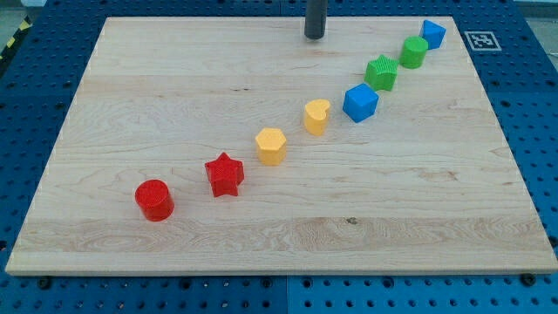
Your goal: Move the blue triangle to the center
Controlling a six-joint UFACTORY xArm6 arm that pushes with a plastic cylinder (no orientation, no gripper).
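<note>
A small blue triangle block [432,33] sits at the top right corner of the wooden board [174,70], at the upper end of a diagonal row of blocks. My tip [315,36] touches the board near the top edge, well to the left of the blue triangle and apart from every block. Down the row from the triangle come a green cylinder [413,52], a green star [381,72] and a blue cube [360,102]. After those are a yellow heart [316,115], a yellow hexagon [271,146], a red star [225,174] and a red cylinder [154,200].
The board lies on a blue pegboard table [35,105]. A black and white marker tag [479,39] sits just off the board's top right corner.
</note>
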